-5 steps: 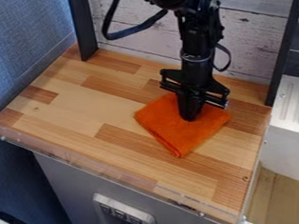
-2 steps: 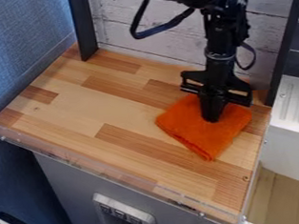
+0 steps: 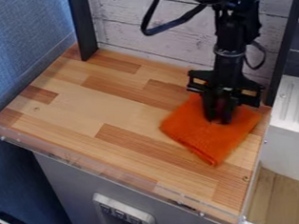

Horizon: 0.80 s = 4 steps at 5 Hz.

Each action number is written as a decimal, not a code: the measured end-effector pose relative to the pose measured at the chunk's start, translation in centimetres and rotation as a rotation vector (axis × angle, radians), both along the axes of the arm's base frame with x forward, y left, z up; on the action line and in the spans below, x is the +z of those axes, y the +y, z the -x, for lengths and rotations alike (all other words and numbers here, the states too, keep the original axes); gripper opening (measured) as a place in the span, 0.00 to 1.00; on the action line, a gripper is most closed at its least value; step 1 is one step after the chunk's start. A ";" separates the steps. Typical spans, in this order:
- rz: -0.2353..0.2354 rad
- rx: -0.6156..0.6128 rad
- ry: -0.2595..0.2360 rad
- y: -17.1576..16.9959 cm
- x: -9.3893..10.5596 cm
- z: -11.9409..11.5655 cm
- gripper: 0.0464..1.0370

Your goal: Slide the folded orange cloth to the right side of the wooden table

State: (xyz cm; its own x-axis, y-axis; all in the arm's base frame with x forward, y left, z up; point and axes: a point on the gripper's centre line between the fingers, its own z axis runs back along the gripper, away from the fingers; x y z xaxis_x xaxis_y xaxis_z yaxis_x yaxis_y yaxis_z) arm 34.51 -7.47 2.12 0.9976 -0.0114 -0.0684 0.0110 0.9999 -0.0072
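The tool [image 3: 218, 121] is held slightly open; directly beneath it, a folded orange cloth [image 3: 208, 138] is supported by the table [image 3: 75, 109].

Solid orange cloth [image 3: 208, 141], brown-toned patchwork countertop [image 3: 82, 106].

The counter [image 3: 82, 108] is a wooden top of butted strips, pale honey ones mixed with darker, reddish-brown ones. A small dark knot [image 3: 36, 109] marks a pale strip toward the left end, and a clear strip [image 3: 105, 170] runs along the front edge. Directly on the wood, toward the right end, lies a folded orange cloth [image 3: 204, 137], set at an angle, one corner pointing to the front.
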 end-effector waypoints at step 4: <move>0.010 0.013 -0.096 14.0 7.7 4.6 0.96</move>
